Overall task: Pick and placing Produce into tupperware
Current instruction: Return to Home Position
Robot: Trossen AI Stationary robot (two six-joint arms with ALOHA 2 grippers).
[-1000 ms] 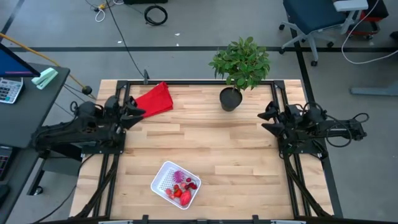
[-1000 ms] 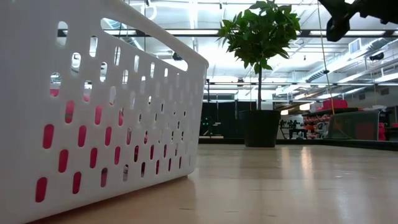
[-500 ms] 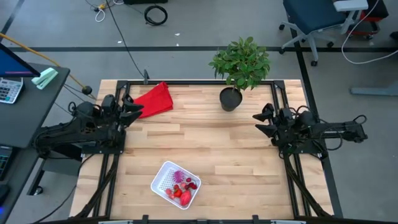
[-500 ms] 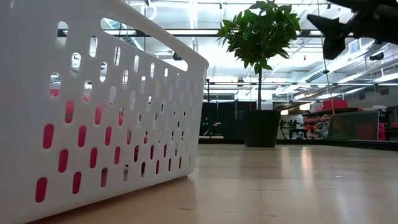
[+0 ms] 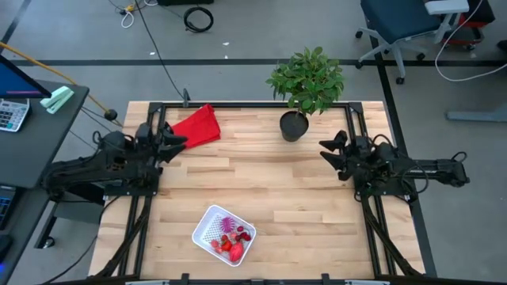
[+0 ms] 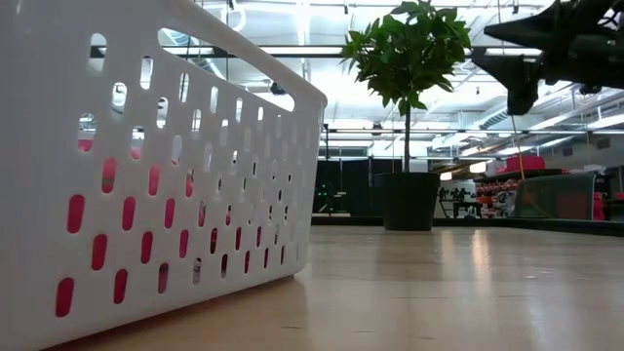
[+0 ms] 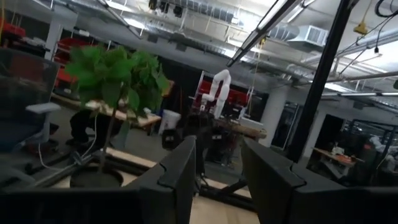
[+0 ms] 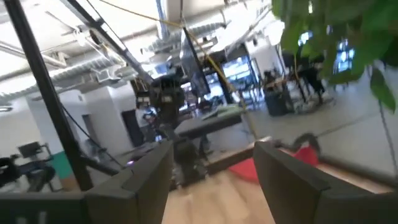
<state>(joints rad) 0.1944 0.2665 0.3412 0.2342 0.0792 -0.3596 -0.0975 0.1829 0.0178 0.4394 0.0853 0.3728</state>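
The white tupperware [image 5: 223, 234] sits near the table's near edge, left of centre, its slotted wall [image 6: 156, 185] filling the low view's left. Several small red fruit pieces [image 5: 232, 247] and a spiky purple ball [image 5: 229, 223] lie inside it. My left gripper [image 5: 176, 138] hovers open at the table's left side, near the red cloth. My right gripper [image 5: 327, 150] hovers open at the right side, raised above the table [image 6: 507, 54], in front of the plant pot. Both are far from the container.
A green potted plant in a black pot [image 5: 294, 125] stands at the far edge, right of centre. A red cloth [image 5: 196, 125] lies at the far left corner. Bare wooden tabletop [image 5: 261, 178] stretches between the arms.
My right gripper has moved toward the table's left, out over the tabletop, and come lower in the low view. My left gripper has shifted slightly back and forth at the left side. The container and fruit have stayed still.
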